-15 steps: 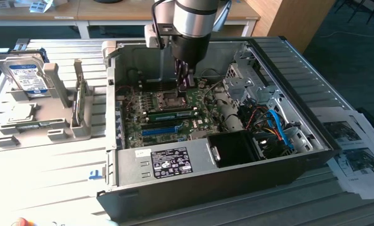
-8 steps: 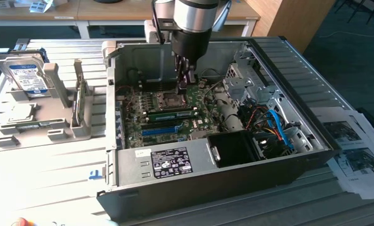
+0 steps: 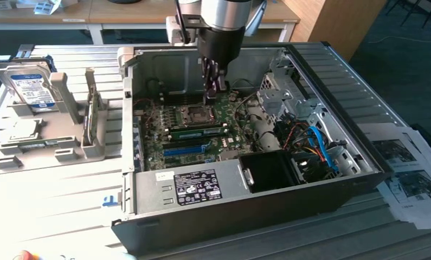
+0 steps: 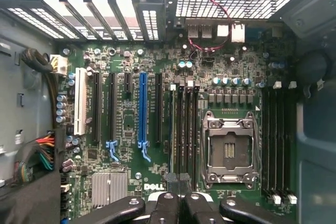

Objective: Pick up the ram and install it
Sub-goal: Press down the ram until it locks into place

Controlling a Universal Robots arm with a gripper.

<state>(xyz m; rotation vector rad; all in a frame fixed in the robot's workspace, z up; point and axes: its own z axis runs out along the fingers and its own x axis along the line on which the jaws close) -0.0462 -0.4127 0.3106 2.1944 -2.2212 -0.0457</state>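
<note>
I see the ram (image 3: pixel 197 131) seated in a motherboard slot just below the CPU socket (image 3: pixel 198 113), centre of the exterior frame. The gripper (image 3: pixel 213 89) hangs above it, fingers pinched together and empty. The wrist view adds the ram edge-on (image 4: pixel 172 129).

The gripper (image 4: pixel 178 195) was cut off by the picture's edge in the wrist view. The papers (image 3: pixel 410 173) ran off the exterior view's right edge.
</note>
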